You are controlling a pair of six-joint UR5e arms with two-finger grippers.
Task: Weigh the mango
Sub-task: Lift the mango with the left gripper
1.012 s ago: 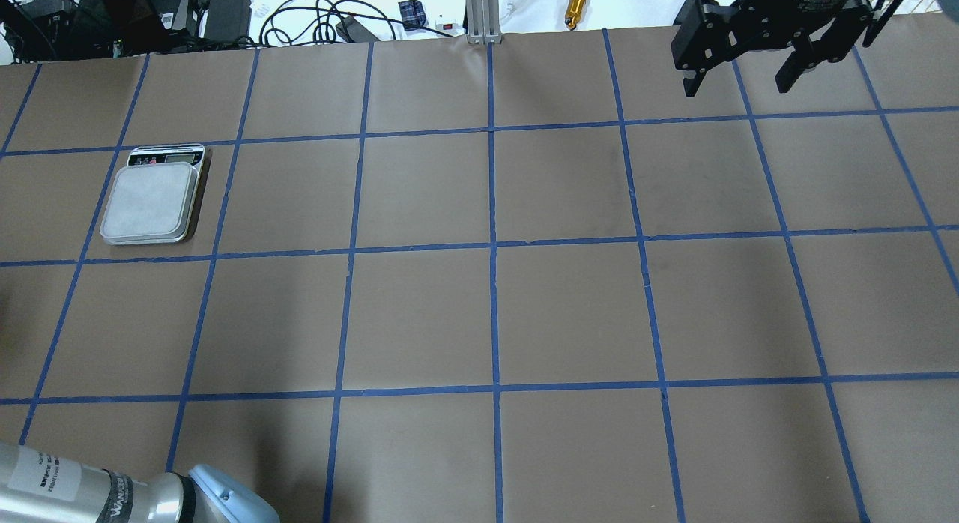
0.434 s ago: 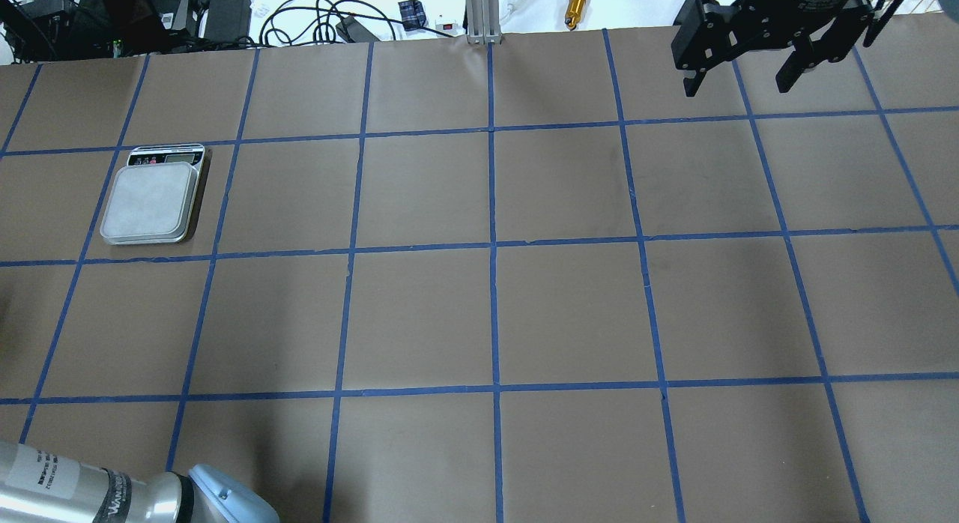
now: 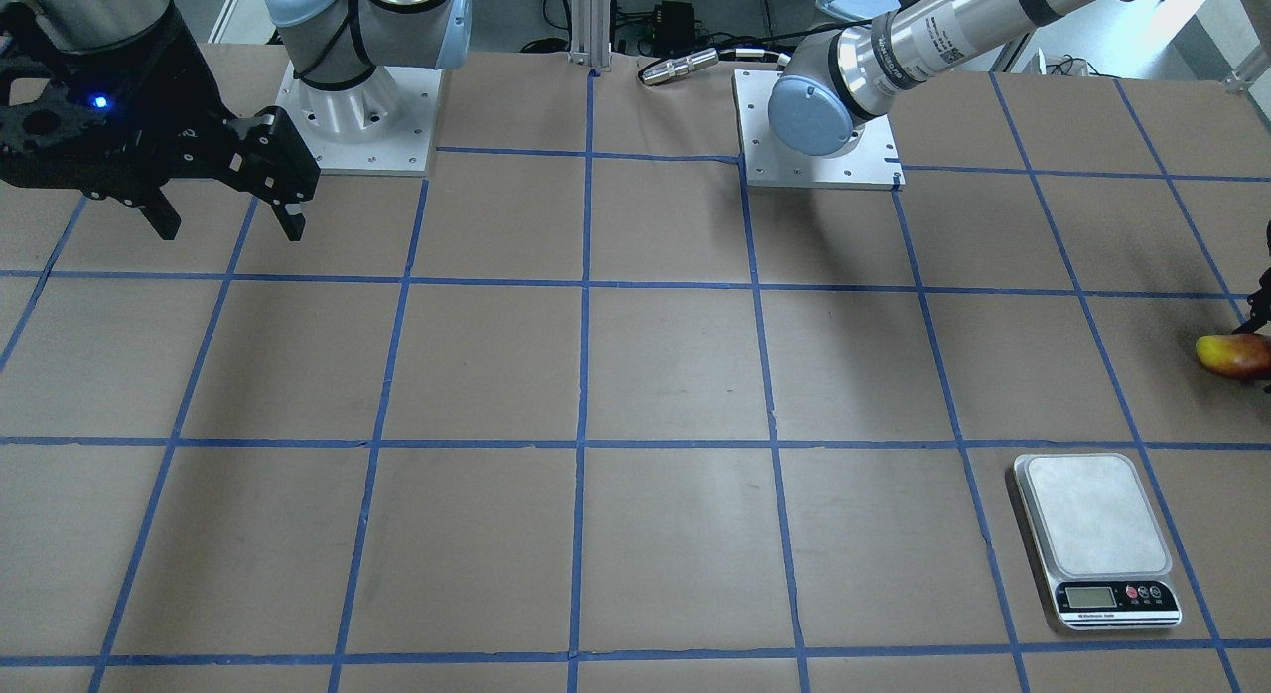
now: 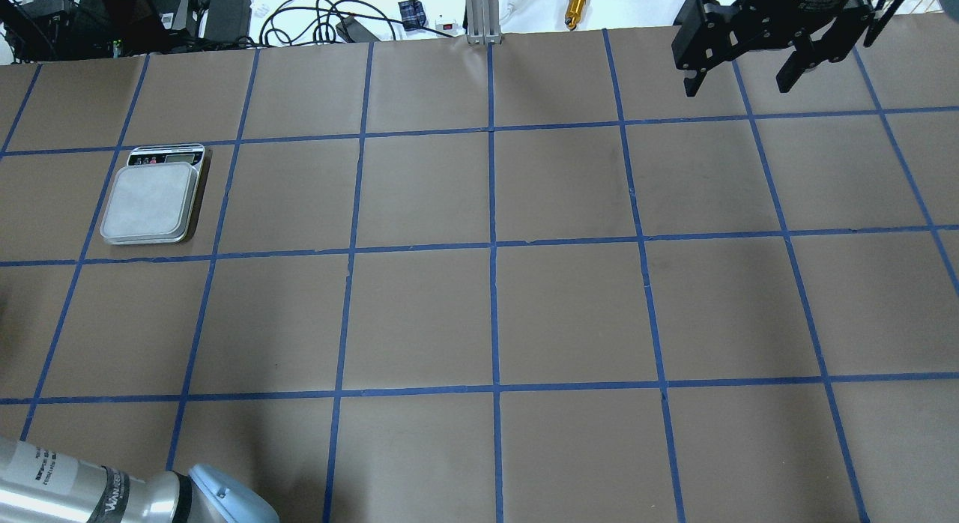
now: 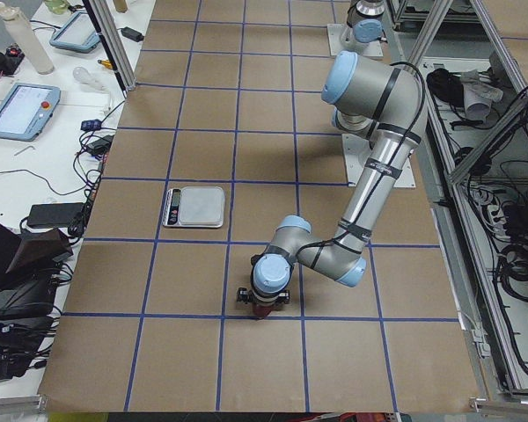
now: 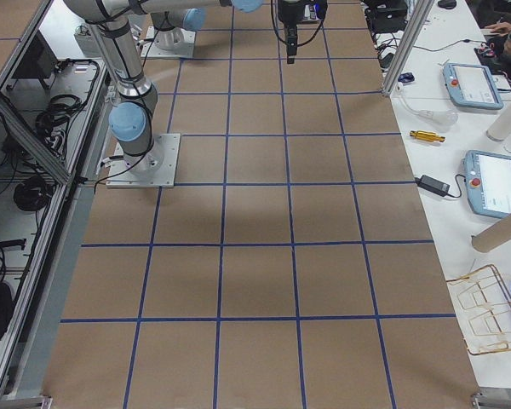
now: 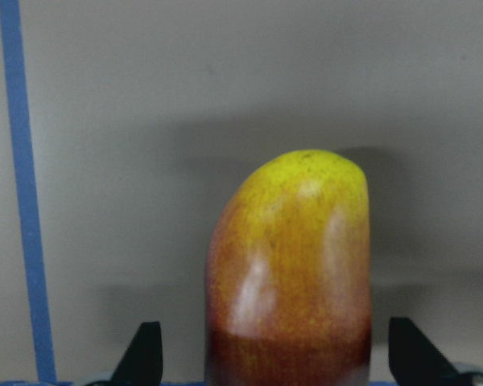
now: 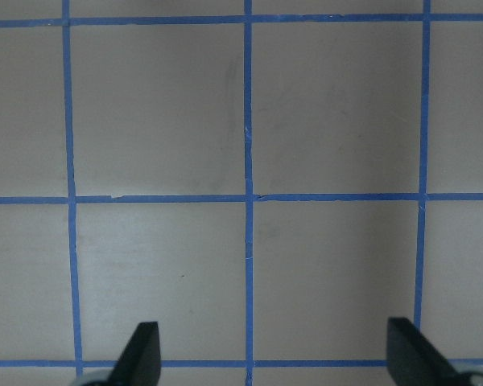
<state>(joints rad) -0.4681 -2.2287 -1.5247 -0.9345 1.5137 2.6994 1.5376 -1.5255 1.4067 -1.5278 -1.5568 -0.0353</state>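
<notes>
1. So, the mango (image 3: 1234, 355) lies on the brown table (image 4: 419, 313), right at the 3 o'clock edge of the front-facing view. Its yellow end points to 9 o'clock there.
2. Over it, the left gripper (image 7: 275, 358) is down low and spread wide. In the wrist view a fingertip (image 7: 145, 358) shows on each side of the fruit with a strip of table between, so nothing is squeezed yet. The yellow end points to 12 o'clock in that view.
3. Nearby, the scale (image 3: 1092, 514) sits apart from the mango, at roughly 7 o'clock from it in the front-facing view, with its display on the 6 o'clock side.
4. Meanwhile the right gripper (image 4: 738, 87) hangs above the table at about 1 o'clock in the overhead view, well apart from the scale. Its fingers are spread wide over the blue tape lines (image 8: 247, 161).
</notes>
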